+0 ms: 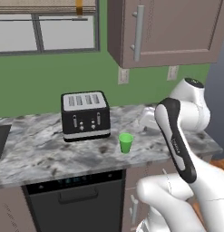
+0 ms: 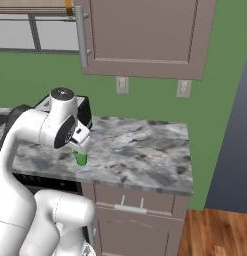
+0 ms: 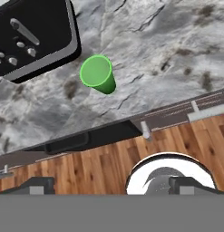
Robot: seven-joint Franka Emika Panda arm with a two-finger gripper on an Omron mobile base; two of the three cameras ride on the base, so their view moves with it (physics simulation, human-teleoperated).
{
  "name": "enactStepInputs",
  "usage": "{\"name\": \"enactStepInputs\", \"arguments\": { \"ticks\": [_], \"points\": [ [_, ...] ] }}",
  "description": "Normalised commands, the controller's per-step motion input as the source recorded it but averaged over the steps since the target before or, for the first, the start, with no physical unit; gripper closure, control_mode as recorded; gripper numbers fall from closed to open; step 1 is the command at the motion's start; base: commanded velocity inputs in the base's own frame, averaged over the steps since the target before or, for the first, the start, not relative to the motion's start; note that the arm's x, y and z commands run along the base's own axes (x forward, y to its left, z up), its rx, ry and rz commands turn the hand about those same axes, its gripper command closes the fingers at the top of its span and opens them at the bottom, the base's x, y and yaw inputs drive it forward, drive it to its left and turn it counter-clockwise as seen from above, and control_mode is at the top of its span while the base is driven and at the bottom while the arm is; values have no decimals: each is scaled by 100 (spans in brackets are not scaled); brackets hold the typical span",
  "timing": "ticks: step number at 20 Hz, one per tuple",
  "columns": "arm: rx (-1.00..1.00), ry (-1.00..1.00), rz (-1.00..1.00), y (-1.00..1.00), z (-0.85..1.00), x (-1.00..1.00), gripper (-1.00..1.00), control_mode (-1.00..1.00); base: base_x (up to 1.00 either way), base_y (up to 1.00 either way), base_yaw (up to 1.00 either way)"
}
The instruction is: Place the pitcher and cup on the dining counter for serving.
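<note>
Arm is folded up tight over its own base, elbow high, forearm angled down toward the front edge of the marbled wall counter (image 1: 45, 149). Wrist housing sits above the counter edge, in the right base view hiding only the upper part of the cup (image 2: 82, 159) behind it.

Gripper (image 3: 111, 185) looks down from above and in front of the counter: hand view has the countertop in the upper half, wood floor (image 3: 109, 163) in the lower half. Fingers (image 3: 190, 183) are spread wide, one tip at each side of the bottom of that view, nothing between them. Not touching anything.

Cup is the small bright-green tumbler, upright, mouth up, on the wall counter near its front edge. Just beside the black toaster (image 1: 85, 115), off the toaster's front right corner in the left base view, a small gap between them. In the hand view the cup (image 3: 99, 74) sits well above the fingertips and left of center, so the gripper is well apart from it.

Dishwasher (image 1: 77, 199) front sits under the counter below the toaster. Upper cabinet (image 2: 145, 37) hangs on the green wall above. Window (image 1: 45, 27) is over the counter's left end.
</note>
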Motion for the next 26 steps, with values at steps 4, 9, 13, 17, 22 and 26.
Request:
{"name": "enactStepInputs", "arguments": {
  "ticks": [4,9,13,17,22,26],
  "points": [
    [0,0,0,-43,-16,55,-100,-100,0,0,0],
    [0,4,0,-2,0,32,-100,-100,0,0,0],
    [0,7,0,3,-16,20,-100,-100,0,0,0],
    [-8,0,0,22,-57,24,-100,-100,0,0,0],
    [-10,0,0,20,-48,45,-100,-100,0,0,0],
    [-4,2,-1,15,-22,55,-100,-100,0,0,0]
  ]
}}
